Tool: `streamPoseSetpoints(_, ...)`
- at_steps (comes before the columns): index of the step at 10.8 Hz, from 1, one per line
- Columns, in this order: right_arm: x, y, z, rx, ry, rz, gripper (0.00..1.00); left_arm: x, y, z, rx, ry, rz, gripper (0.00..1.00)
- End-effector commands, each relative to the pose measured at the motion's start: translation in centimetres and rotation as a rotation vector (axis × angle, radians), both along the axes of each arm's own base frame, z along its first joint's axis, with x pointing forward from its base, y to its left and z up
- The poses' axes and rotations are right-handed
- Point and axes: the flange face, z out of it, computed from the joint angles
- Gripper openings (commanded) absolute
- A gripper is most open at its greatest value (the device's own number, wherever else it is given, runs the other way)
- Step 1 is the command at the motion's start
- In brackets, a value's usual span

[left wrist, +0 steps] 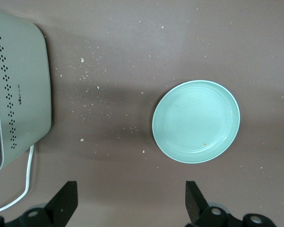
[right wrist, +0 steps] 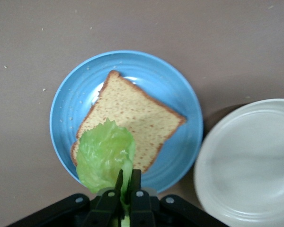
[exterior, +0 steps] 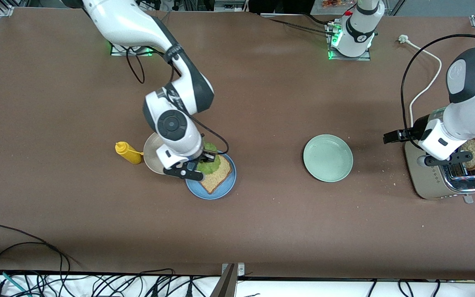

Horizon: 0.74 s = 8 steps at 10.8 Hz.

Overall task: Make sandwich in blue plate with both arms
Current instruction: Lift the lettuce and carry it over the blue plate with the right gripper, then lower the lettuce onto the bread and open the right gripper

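Observation:
The blue plate (exterior: 204, 193) (right wrist: 71, 99) lies toward the right arm's end of the table with one slice of brown bread (exterior: 219, 178) (right wrist: 132, 113) on it. My right gripper (exterior: 208, 159) (right wrist: 127, 177) hangs over the plate's edge, shut on a ruffled green lettuce leaf (exterior: 212, 166) (right wrist: 104, 153) that droops over a corner of the bread. A second slice of toast (exterior: 474, 153) stands in the toaster (exterior: 439, 185) (left wrist: 19, 94). My left gripper (exterior: 390, 137) (left wrist: 131, 201) is open and holds nothing, up over the bare table between the toaster and the mint-green plate.
A beige plate (exterior: 151, 154) (right wrist: 251, 165) touches the blue plate, with a yellow mustard bottle (exterior: 128, 152) beside it. The mint-green plate (exterior: 328, 158) (left wrist: 196, 120) lies mid-table. The toaster's white cord (exterior: 423, 88) (left wrist: 26, 184) runs toward the left arm's base. Crumbs dot the table.

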Motion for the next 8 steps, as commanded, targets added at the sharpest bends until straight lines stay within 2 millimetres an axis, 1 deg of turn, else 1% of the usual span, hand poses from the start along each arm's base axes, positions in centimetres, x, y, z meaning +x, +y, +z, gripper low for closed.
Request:
streamPoseSetpoints(1, 0.3, 1.5, -1.4, 0.007, -0.029, -0.030, 0.00, -0.8, 0.4, 0.5, -0.017, 0.005, -0.019, 1.00)
streamPoseSetpoints(2, 0.3, 1.4, -1.6, 0.005, -0.027, -0.030, 0.00, -0.8, 0.4, 0.5, -0.017, 0.005, -0.019, 1.00)
streamPoseSetpoints(3, 0.4, 1.1, -2.2, -0.004, -0.022, -0.030, 0.00, -0.8, 0.4, 0.5, -0.017, 0.006, -0.019, 1.00)
streamPoseSetpoints(4, 0.4, 1.1, -2.9, -0.008, -0.017, -0.031, 0.20, -0.8, 0.4, 0.6, -0.017, 0.005, -0.019, 1.00)
streamPoseSetpoints(5, 0.6, 1.1, -3.3, 0.003, -0.032, -0.035, 0.81, -0.8, 0.4, 0.6, -0.017, 0.004, -0.021, 1.00)
streamPoseSetpoints(6, 0.5, 0.9, -3.9, -0.001, -0.038, -0.034, 1.00, -0.8, 0.4, 0.6, -0.017, 0.004, -0.021, 1.00)
streamPoseSetpoints(8, 0.5, 0.9, -4.0, 0.005, -0.045, -0.033, 1.00, -0.9, 0.4, 0.6, -0.019, 0.012, -0.028, 1.00)
